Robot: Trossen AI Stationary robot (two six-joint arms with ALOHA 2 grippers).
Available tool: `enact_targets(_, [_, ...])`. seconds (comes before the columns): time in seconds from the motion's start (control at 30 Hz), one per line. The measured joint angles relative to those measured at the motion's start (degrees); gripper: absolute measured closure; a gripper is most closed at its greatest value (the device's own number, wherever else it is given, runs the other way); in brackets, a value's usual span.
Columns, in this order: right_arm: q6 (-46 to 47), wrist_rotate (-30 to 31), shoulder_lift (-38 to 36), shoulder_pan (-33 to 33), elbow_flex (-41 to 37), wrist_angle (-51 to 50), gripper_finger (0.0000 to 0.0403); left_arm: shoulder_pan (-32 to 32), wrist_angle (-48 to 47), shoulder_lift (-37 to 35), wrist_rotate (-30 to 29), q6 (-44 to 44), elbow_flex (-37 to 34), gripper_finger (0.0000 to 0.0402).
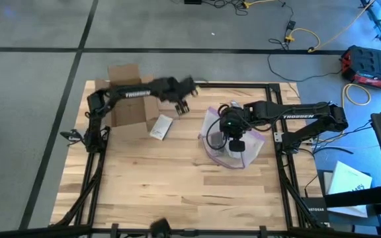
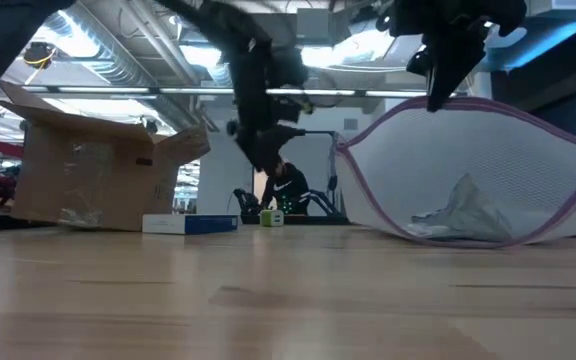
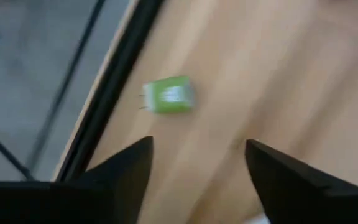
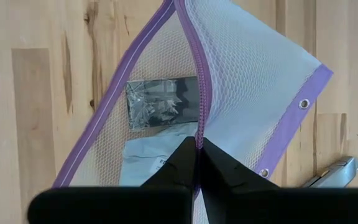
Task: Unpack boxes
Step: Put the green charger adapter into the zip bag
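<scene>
The left gripper (image 1: pixel 182 99), fingers apart and empty, hung above the table's far edge, with the open cardboard box (image 1: pixel 126 96) beyond its arm at the far left corner, flaps spread and long axis running front to back, while the right gripper (image 1: pixel 233 140) held up the open mesh bag (image 1: pixel 233 135) by its edge.

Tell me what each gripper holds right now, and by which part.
The right gripper is shut on the mesh bag, pinching its purple zip edge. The left gripper is open and holds nothing, above a small green item.
</scene>
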Motion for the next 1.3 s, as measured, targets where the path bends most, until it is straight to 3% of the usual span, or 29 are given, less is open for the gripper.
enact_targets(0.13, [0.05,-0.01,0.0,0.0,0.0,-0.04,0.0403,6.46,4.99,0.81,7.14,-2.09,0.02,0.0093])
enact_targets(0.33, [0.17,-1.14,0.0,-0.02,0.0,-0.31,0.0403,9.47,8.69,4.58,11.12,1.52,1.29,0.0049])
enact_targets(0.63, [3.26,-0.56,-0.02,-0.02,0.0,-0.5,0.0403,9.54,11.78,11.56,13.1,-0.39,1.75,0.0043])
enact_targets(0.87, [4.8,0.46,-0.02,-0.02,0.0,-0.19,0.0403,9.43,12.75,12.93,13.61,-0.78,1.75,0.0043])
enact_targets(1.0, [5.22,0.48,-0.02,-0.02,0.0,-0.02,0.0403,9.42,12.4,12.92,13.59,-0.39,1.75,0.0067])
enact_targets(1.3, [6.21,0.48,-0.02,0.0,0.0,-0.04,0.0403,8.99,12.88,12.7,13.44,-1.86,1.89,0.0216])
